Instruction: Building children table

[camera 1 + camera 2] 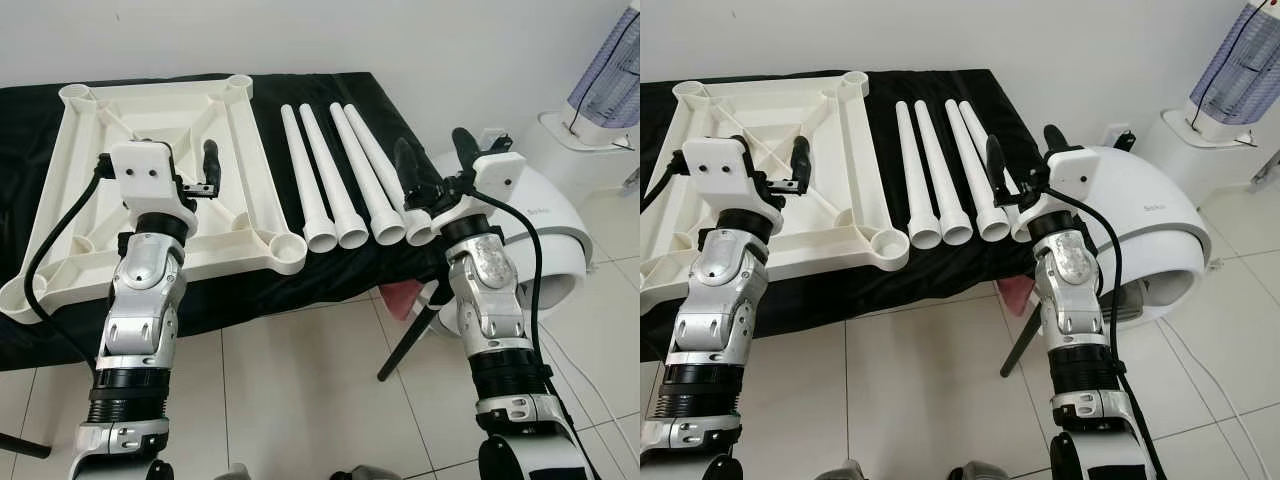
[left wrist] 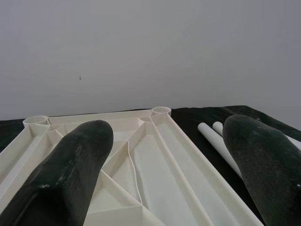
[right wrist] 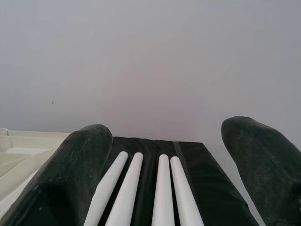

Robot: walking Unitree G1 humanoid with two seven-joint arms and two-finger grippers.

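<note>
A white plastic tabletop (image 1: 255, 160) lies upside down on the left half of a black-covered table (image 1: 320, 275), its ribs and corner sockets facing up. Several white tapered legs (image 1: 330, 180) lie side by side to its right, wide ends toward me. My left gripper (image 1: 185, 170) hovers open over the tabletop's near right part; in the left wrist view its fingers (image 2: 70, 169) frame the ribbed underside (image 2: 160, 179). My right gripper (image 1: 435, 160) stands open just above the wide ends of the rightmost legs, and in the right wrist view the legs (image 3: 141, 188) run away between its fingers.
A white domed appliance (image 1: 545, 230) stands on the tiled floor right of the table, close to my right arm. Behind it is a white stand with a bluish column (image 1: 605, 80). A black table leg (image 1: 405, 345) slants down under the table's front right corner.
</note>
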